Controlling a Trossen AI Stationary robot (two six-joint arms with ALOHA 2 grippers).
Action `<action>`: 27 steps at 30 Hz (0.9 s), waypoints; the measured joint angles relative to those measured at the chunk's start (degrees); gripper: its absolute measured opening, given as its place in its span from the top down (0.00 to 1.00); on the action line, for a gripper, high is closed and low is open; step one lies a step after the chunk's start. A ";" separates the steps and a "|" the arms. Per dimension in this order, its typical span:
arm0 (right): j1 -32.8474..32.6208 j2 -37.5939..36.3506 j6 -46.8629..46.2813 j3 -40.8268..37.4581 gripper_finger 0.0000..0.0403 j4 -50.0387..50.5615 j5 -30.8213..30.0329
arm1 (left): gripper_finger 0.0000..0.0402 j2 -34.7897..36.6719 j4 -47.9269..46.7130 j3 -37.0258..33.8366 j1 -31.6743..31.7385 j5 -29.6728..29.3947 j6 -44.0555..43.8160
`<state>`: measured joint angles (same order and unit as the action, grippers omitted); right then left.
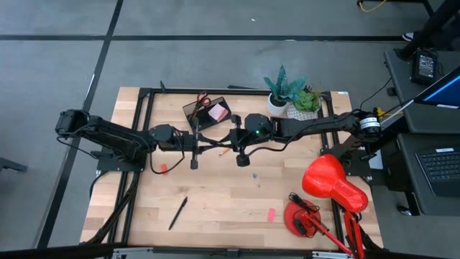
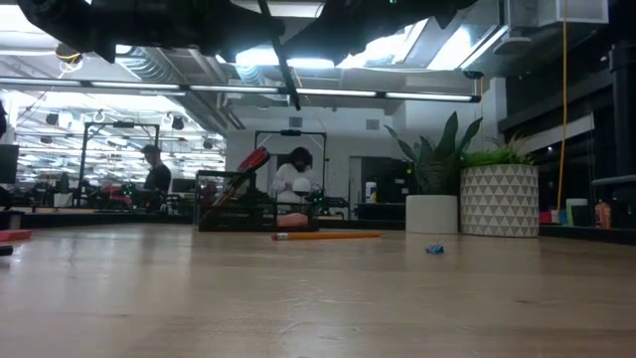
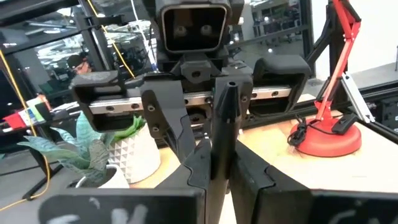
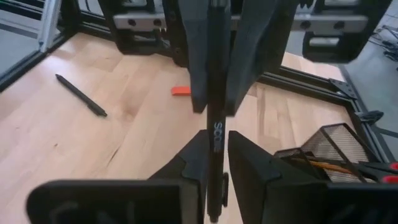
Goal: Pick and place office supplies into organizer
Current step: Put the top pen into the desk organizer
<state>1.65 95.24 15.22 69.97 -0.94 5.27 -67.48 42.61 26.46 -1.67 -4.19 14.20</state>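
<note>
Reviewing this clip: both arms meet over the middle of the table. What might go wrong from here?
1. The left gripper appears closed on one black pen in mid-air, with the right gripper still part open around it. A badly timed release may drop it onto the table; pulling apart may twist it.
2. The organizer already holds scissors, so the pen may catch on them going in.

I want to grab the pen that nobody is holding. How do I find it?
Start at the big red desk lamp, then look across the wooden table to the left arm's side. There a black pen lies slanted on bare wood, all alone. The other black pen is up in the air between the left gripper and the right gripper.
</note>
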 joint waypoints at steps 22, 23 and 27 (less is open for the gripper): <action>0.02 -7.80 -0.05 -0.07 0.98 14.69 -1.12 | 0.94 18.06 -26.19 -0.04 4.04 -14.91 -0.99; 0.02 -7.80 -0.14 -0.07 0.98 14.85 -1.12 | 0.94 18.16 -26.76 -0.04 4.82 -14.93 -0.96; 0.02 -7.78 0.00 -2.59 0.99 10.91 -0.69 | 0.94 18.14 -26.65 -0.07 8.12 -14.06 0.03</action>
<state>1.67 87.46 15.22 67.39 9.97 4.58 -49.34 15.96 26.39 6.45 -18.24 14.23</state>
